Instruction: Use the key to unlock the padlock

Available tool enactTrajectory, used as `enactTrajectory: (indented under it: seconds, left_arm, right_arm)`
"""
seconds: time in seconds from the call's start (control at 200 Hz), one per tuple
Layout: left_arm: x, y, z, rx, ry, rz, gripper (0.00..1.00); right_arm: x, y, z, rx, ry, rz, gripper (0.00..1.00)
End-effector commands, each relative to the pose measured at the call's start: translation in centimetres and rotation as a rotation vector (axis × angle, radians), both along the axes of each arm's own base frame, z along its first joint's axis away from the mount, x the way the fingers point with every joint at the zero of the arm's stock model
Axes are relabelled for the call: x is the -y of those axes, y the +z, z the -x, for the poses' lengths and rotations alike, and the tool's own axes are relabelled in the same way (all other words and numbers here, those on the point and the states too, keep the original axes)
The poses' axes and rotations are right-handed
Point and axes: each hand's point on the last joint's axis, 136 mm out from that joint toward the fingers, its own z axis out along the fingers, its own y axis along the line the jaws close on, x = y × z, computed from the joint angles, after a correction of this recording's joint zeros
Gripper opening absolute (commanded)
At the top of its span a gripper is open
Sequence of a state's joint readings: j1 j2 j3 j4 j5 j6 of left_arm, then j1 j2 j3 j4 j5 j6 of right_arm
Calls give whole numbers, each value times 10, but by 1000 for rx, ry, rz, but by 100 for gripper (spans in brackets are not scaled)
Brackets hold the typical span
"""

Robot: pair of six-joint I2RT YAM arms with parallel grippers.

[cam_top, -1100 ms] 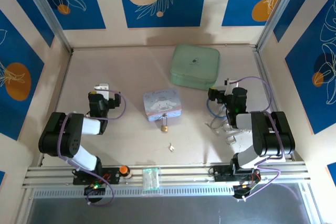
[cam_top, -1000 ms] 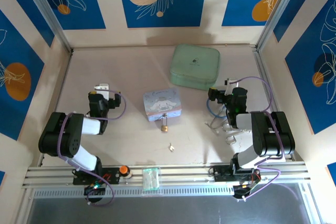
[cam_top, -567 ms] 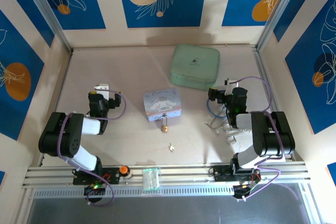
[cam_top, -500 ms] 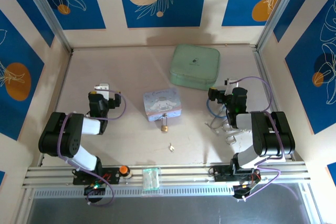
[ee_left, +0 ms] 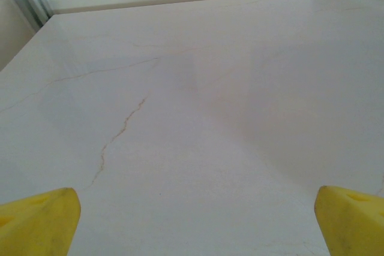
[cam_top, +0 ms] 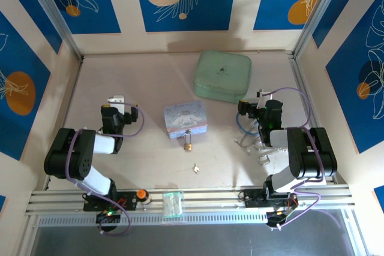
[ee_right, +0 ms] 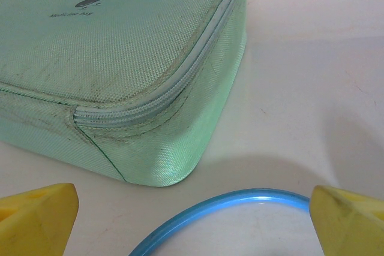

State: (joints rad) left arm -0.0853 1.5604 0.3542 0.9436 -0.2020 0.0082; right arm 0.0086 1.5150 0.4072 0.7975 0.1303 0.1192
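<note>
On table [cam_top: 144, 82], padlock [cam_top: 188, 146], key [cam_top: 195, 168]: no chg

We see a pale desk [cam_top: 138, 76] marked by a faint hairline crack [ee_left: 117, 136]. On it lie a green zip case [cam_top: 222, 75] toward the far side, a pastel tin [cam_top: 185, 118] mid-desk, the padlock [cam_top: 188, 145] touching the tin's near edge, and the key [cam_top: 195, 168] nearer us, apart from the padlock.
</note>
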Motion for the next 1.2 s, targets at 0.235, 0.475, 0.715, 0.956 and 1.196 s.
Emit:
enactTrajectory:
  seconds: [0.235, 0.475, 0.715, 0.956, 1.196]
  left_arm:
    - [-9, 19, 9, 100, 52, -4, 100]
    - [-25, 96, 19, 119, 167, 21, 99]
    - [-9, 113, 30, 132, 202, 492, 99]
    - [67, 117, 44, -98, -93, 741, 99]
    - [134, 95, 90, -405, -226, 644, 99]
  right_arm:
    - [2, 42, 6, 12, -10, -9, 99]
    - [-13, 71, 24, -3, 47, -108, 99]
    - [-24, 89, 44, -135, 40, -353, 99]
    - [-63, 92, 81, -315, 154, -443, 99]
    - [-118, 56, 134, -558, 228, -313, 100]
